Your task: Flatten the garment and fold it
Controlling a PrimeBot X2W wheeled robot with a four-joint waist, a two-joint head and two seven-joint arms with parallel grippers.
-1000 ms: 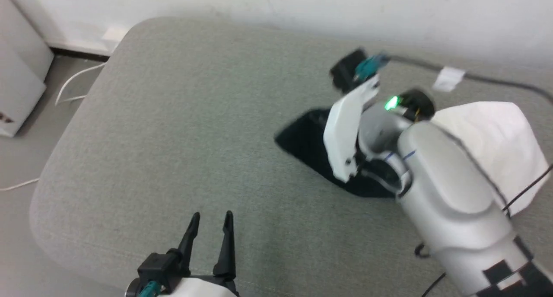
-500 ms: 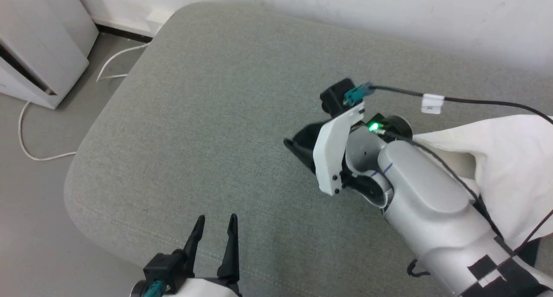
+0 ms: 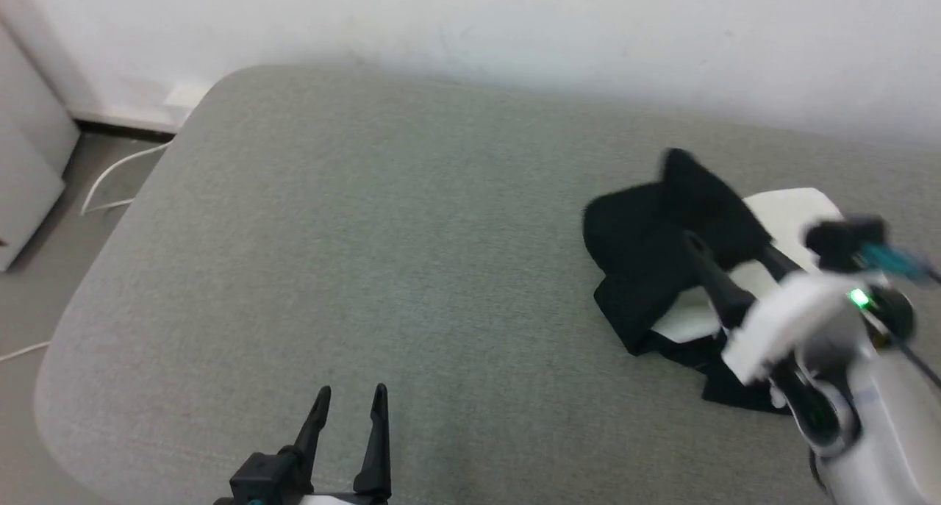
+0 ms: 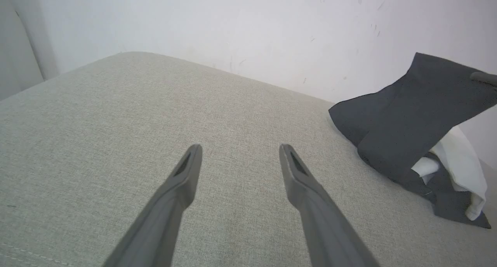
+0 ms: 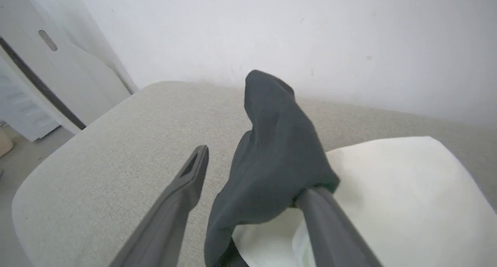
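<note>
Crumpled in a heap, the garment (image 3: 647, 270) shows its white body under bunched black fabric. One black sleeve (image 5: 271, 142) stands up, draped over the tip of one finger of the right gripper (image 5: 254, 171) and hanging between its two spread fingers. The heap lies well apart from the left gripper (image 4: 240, 158), off to the right of its fingers.
</note>
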